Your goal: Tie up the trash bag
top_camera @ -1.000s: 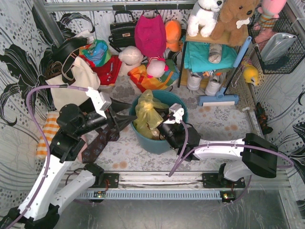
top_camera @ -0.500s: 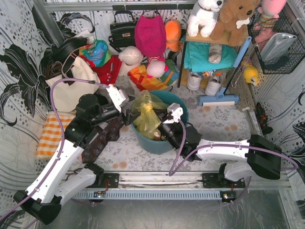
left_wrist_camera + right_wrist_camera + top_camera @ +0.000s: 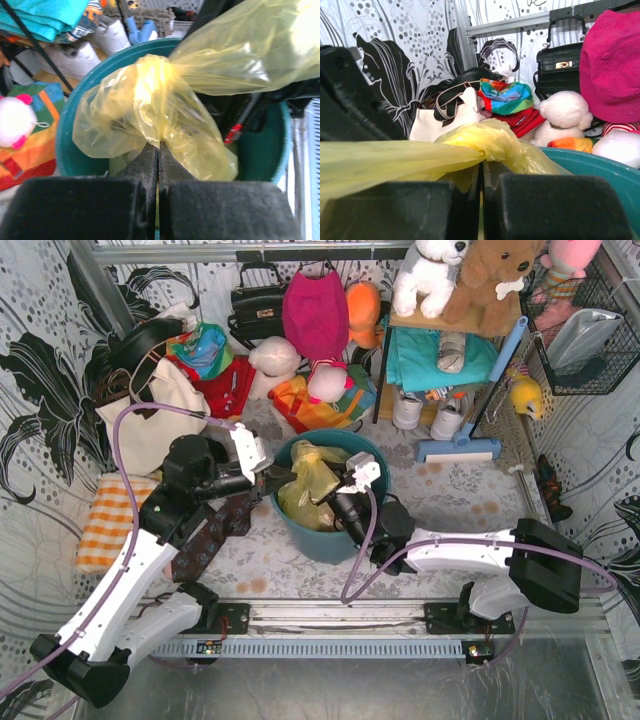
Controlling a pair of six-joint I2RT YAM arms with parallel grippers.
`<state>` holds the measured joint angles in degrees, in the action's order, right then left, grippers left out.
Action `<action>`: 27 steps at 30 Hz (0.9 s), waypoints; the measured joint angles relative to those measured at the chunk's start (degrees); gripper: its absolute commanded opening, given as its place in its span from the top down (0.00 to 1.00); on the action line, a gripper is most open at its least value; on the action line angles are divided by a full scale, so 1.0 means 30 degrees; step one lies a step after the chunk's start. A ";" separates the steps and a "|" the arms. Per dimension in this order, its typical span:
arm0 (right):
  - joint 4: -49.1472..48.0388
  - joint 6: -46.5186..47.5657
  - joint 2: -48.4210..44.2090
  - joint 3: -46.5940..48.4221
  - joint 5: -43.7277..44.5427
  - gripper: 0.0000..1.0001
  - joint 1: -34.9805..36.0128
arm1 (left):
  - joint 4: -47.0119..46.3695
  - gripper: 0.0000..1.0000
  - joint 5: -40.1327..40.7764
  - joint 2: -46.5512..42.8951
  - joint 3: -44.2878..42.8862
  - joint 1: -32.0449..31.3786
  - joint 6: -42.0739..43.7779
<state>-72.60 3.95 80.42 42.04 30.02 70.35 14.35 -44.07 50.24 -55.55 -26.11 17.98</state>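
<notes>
The mouth of the teal bin (image 3: 375, 462) is filled by the trash bag (image 3: 312, 478), on which the left gripper (image 3: 272, 480) and right gripper (image 3: 336, 504) are clamped, jaws closed. The far edge of the worktop (image 3: 470, 495) is walled off by bags, plush toys and a shelf rack (image 3: 440, 360). The left edge is taken up by a cream tote (image 3: 150, 425), an orange checked cloth (image 3: 100, 525) and dark neckties (image 3: 205, 540). Bare worktop is found right of the bin, bounded by a blue brush (image 3: 460, 448), and along the near edge.
</notes>
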 measured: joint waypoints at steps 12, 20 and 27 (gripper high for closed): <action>-0.1967 0.0546 0.1290 0.0721 0.0495 1.00 -0.0007 | -0.1188 0.97 -0.3075 -0.1202 0.0823 -0.0044 -0.3162; -0.3337 -0.0044 0.1428 0.0437 -0.0590 1.00 -0.0189 | -0.1894 0.93 -0.3803 -0.1027 0.1676 -0.0175 -0.4146; -0.3461 -0.0852 0.0831 -0.0270 -0.2448 1.00 -0.0226 | -0.1421 0.62 -0.3555 -0.0772 0.1821 -0.0299 -0.4204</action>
<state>-82.98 1.39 82.91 41.23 22.68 69.67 10.09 -54.74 47.92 -50.09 -27.00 5.37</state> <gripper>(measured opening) 0.003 0.310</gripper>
